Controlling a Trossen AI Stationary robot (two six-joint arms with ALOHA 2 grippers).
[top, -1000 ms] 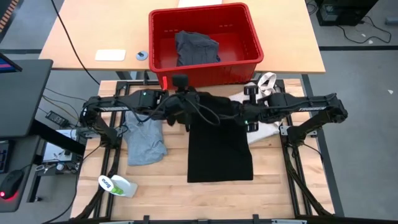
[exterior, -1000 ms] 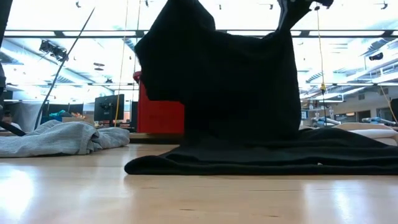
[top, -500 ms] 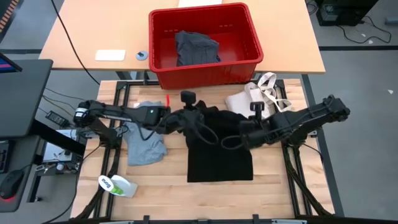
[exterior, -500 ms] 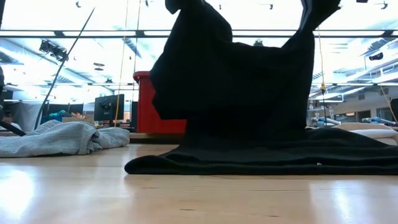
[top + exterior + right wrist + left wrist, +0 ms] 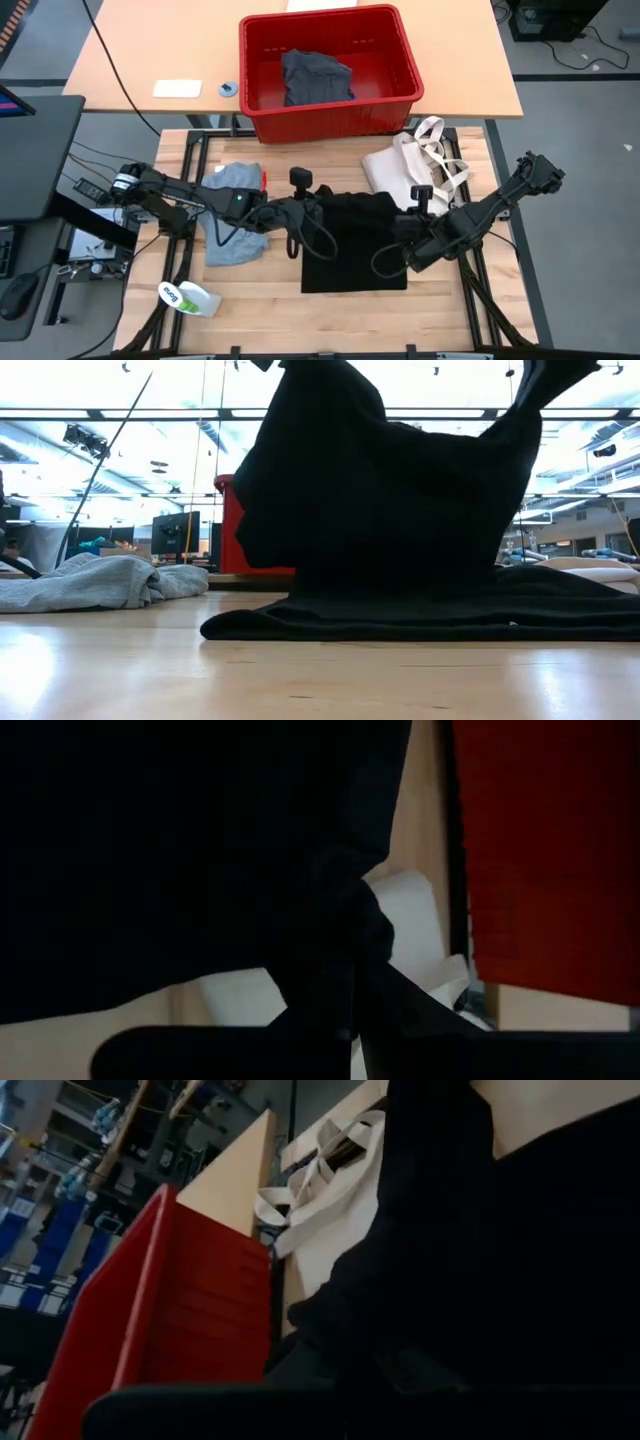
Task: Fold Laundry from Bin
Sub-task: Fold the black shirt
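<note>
Laundry mid-fold on the slatted counter (image 5: 250,300). The large black garment (image 5: 355,245) lies in the counter's middle, lower half flat, upper half lifted by both arms — the low view shows it hanging as a dark sheet above the flat layer.

The left gripper (image 5: 300,212) sits at the garment's upper left corner, jaws closed on the black cloth; the left wrist view shows black fabric bunched right at the fingers. The right gripper (image 5: 412,240) is at the garment's right edge, jaws likewise clamped on black cloth, which fills most of the right wrist view.

The light grey T-shirt (image 5: 232,215) lies crumpled toward the counter's left side, just beside the black garment, partly under the left arm. In the low view it is a rumpled heap (image 5: 95,582) on the wood at left.

The bin (image 5: 330,110) stands on the separate tan desk (image 5: 470,60) past the counter's far edge, with a dark grey-blue garment (image 5: 315,75) heaped inside; pattern can't be told.

The cream tote bag (image 5: 415,160) lies at the counter's far right corner, handles loose, touching the black garment's top right. A white-and-green bottle (image 5: 190,297) lies on its side near the counter's near left corner. On the desk, left of the bin — a white pad (image 5: 177,89) and a small round object (image 5: 228,88).
</note>
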